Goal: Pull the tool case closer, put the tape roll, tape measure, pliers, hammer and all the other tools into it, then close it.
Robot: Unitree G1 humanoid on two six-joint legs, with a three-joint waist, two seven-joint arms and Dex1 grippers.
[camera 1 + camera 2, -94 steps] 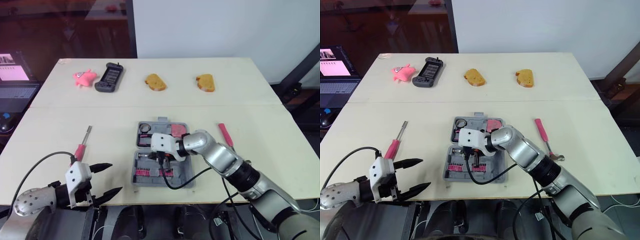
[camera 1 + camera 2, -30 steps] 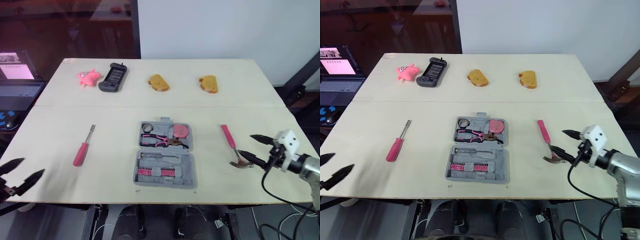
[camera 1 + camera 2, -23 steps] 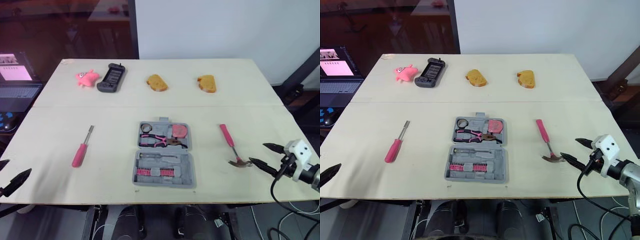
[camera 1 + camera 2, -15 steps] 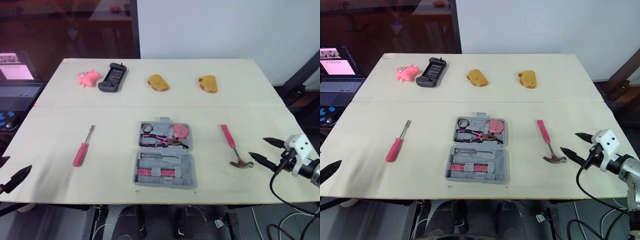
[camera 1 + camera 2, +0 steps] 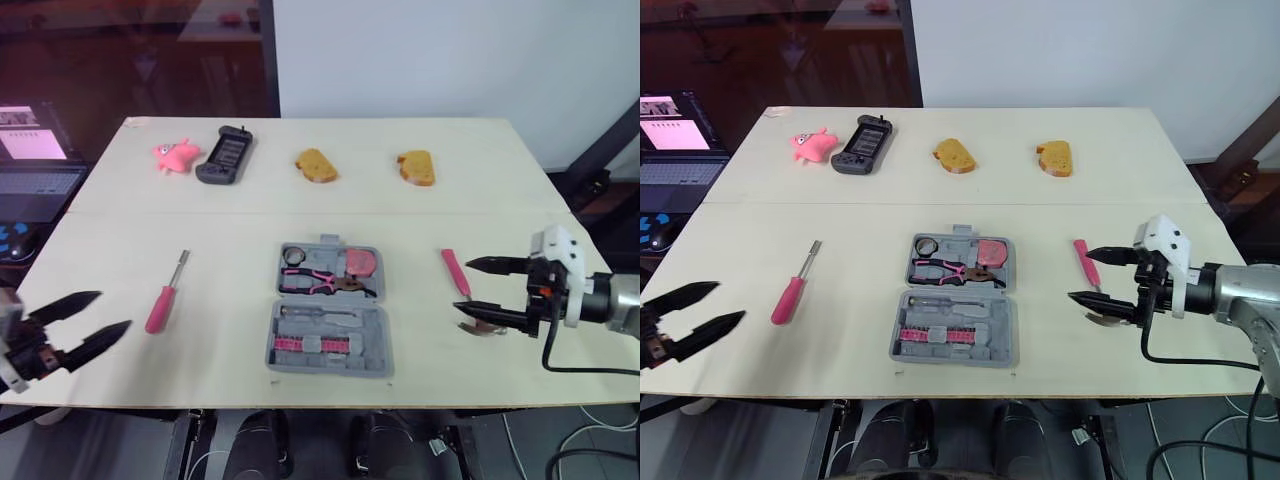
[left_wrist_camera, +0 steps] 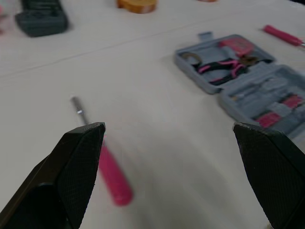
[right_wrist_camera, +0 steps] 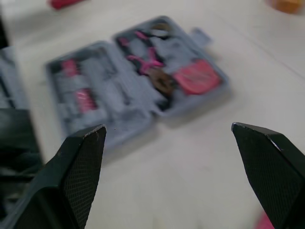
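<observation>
Screwdriver (image 5: 163, 305) left of tool case (image 5: 381, 338); hammer (image 5: 452, 270) right; pliers (image 5: 325, 280) inside.

Right pincer (image 7: 167, 126) hangs over the pale bench (image 7: 190, 164), its two black fingers (image 7: 78, 171) spread wide, framing the open grey tool case (image 7: 112, 102). Pink-handled pliers (image 7: 151, 64) and a pink tape measure (image 7: 197, 78) lie in one half, blurred pink pieces (image 7: 78, 95) in the other.

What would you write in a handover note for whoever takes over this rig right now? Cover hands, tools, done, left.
Left hand open, at the front left edge of the table, near the screwdriver.
Right hand open over the hammer, not gripping it.
Tool case open near the front edge; tape roll, tape measure and pliers inside.
To do: hammer and screwdriver in, then close the case.
</observation>
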